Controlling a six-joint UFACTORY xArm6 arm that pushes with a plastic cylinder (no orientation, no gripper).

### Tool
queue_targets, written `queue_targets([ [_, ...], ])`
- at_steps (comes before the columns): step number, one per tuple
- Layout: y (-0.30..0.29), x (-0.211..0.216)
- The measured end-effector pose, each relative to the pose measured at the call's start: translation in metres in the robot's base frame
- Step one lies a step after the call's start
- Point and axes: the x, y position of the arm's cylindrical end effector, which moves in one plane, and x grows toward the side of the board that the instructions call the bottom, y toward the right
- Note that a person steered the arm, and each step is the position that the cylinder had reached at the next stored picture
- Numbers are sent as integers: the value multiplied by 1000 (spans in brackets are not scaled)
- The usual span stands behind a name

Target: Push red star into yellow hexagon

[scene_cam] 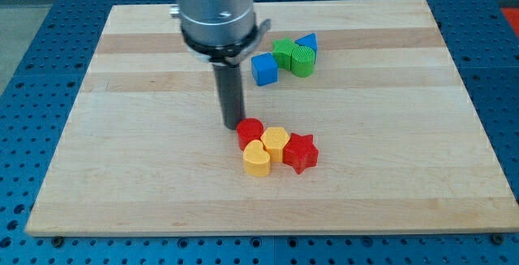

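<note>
The red star (301, 152) lies on the wooden board (122, 151) a little below its middle. It touches the right side of a yellow block (275, 143) that looks like the hexagon. A second yellow block, heart-like (256, 160), touches that one at the lower left. A red round block (250, 130) sits against the yellow ones at the upper left. My tip (231, 126) is just left of the red round block, nearly touching it, and well left of the star.
A cluster stands toward the view's top right of the centre: a blue block (264, 69), a green block (284, 53), a green ribbed block (302, 60) and a blue block (308, 42) behind them. A blue perforated table surrounds the board.
</note>
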Motion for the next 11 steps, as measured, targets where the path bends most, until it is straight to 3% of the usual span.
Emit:
queue_targets([
  [3, 84, 0],
  [4, 134, 46],
  [5, 135, 78],
  [8, 106, 78],
  [9, 138, 78],
  [11, 277, 74],
])
